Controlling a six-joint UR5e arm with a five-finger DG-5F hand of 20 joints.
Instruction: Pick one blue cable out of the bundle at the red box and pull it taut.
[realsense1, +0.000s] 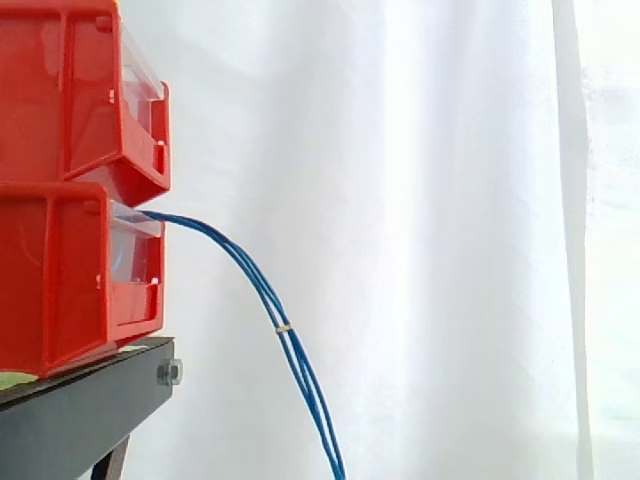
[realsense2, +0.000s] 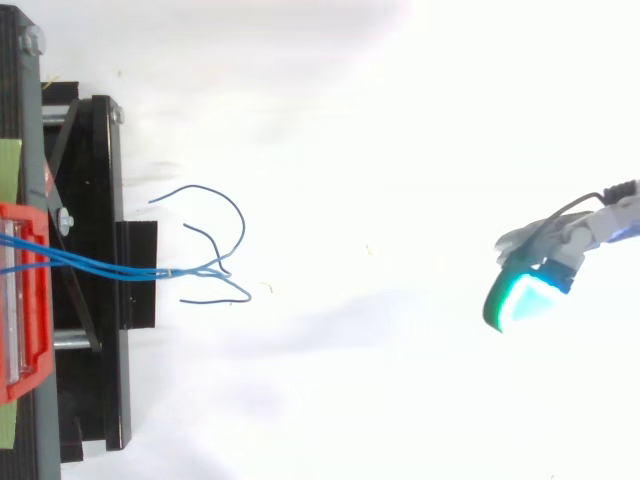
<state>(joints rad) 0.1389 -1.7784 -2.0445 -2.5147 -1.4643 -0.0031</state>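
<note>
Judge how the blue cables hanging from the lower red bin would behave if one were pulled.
Probably floppy: the blue cables sag in a curve from the lower red bin. Likely light: their loose ends curl freely. The pale tie may drag neighbours along.

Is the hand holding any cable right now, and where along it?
No cable is held: the hand is well clear of the blue cables, whose ends hang free below the red box.
</note>
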